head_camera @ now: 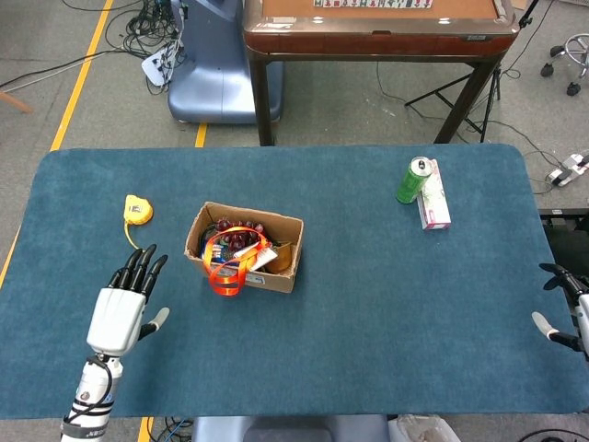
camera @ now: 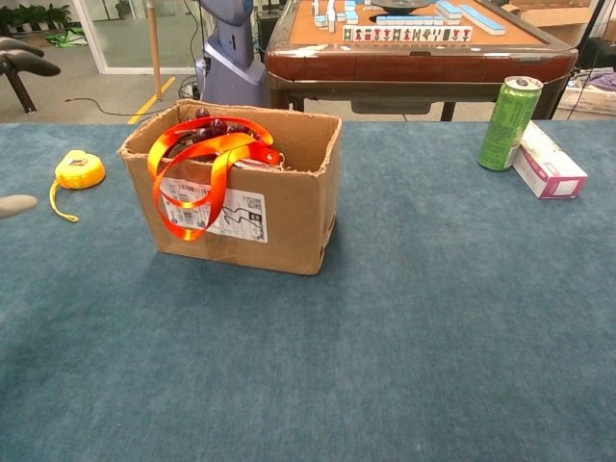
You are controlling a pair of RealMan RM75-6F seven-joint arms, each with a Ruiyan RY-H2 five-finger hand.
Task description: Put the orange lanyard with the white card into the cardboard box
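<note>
1. The orange lanyard [head_camera: 225,265] lies across the top of the cardboard box [head_camera: 276,276]. A loop [camera: 188,197] of it hangs over the front wall down the outside, covering part of the printed label [camera: 236,217], and the white card [head_camera: 262,259] rests inside at the box's centre.
2. Dark red round things [head_camera: 237,238] crowd the box's 12 o'clock side, under the strap.
3. The left hand [head_camera: 120,308] is at about 8 o'clock from the box, apart from it, fingers spread straight and holding nothing.
4. The right hand [head_camera: 566,313] shows only at the table's 3 o'clock edge. What shows of its fingers is spread, with nothing in them.
5. My judgement: the placing is nearly done, but the hanging loop leaves it untidy. To finish well, the left hand should approach from 7 o'clock, pinch the loop low on the outer wall, lift it above the rim and drop it inward, without nudging the light box.
6. A yellow tape measure [head_camera: 137,209] sits at 10 o'clock from the box. A green can [head_camera: 413,180] and a pink carton [head_camera: 433,198], just beside each other, sit far off at 2 o'clock.
</note>
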